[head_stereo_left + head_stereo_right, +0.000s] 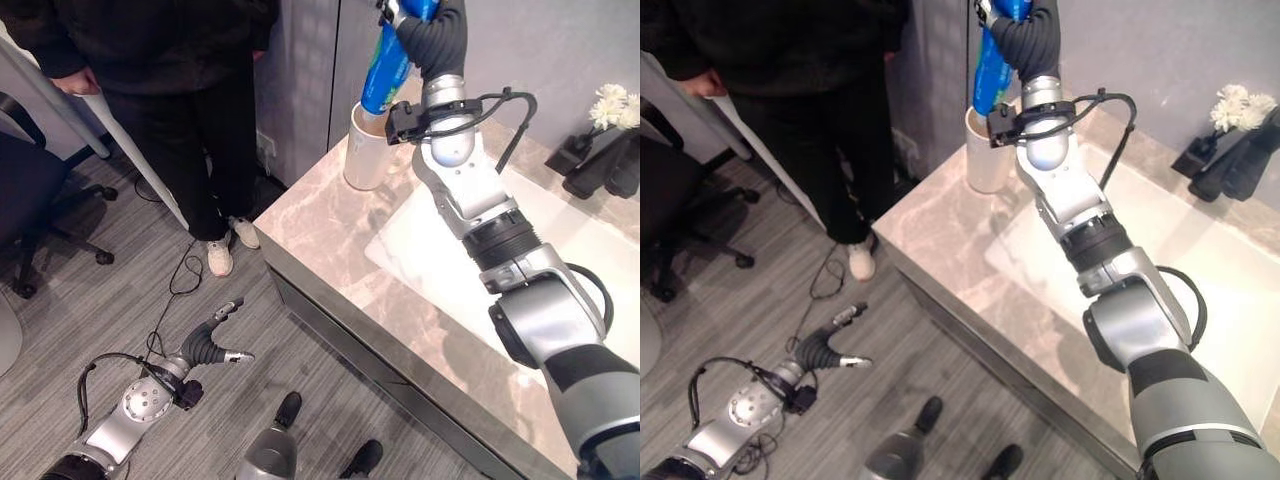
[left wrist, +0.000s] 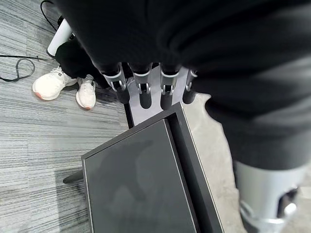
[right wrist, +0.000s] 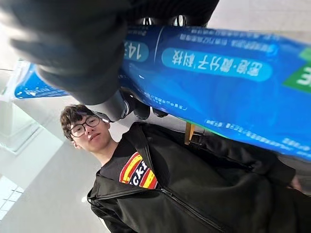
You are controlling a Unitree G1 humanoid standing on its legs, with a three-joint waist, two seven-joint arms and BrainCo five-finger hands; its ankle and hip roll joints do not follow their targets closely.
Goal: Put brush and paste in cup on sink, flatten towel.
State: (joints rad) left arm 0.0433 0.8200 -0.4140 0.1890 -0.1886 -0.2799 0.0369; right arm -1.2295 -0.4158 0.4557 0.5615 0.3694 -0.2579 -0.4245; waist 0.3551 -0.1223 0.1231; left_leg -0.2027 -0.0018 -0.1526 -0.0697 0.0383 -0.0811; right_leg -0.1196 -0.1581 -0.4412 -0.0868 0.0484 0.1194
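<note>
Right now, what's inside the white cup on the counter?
The lower end of the blue toothpaste tube dips into the cup, held from above by the right hand. The cup's interior below the rim is hidden, so a brush cannot be confirmed.

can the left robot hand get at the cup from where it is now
Probably not as things stand. The left robot hand hangs low over the floor, off the counter's near side, fingers relaxed, while the white cup stands up at the counter's corner, where the right robot hand is holding the blue toothpaste tube into it.

The paste tube's (image 1: pixel 388 66) lower end is hidden inside the cup (image 1: pixel 368 150).
</note>
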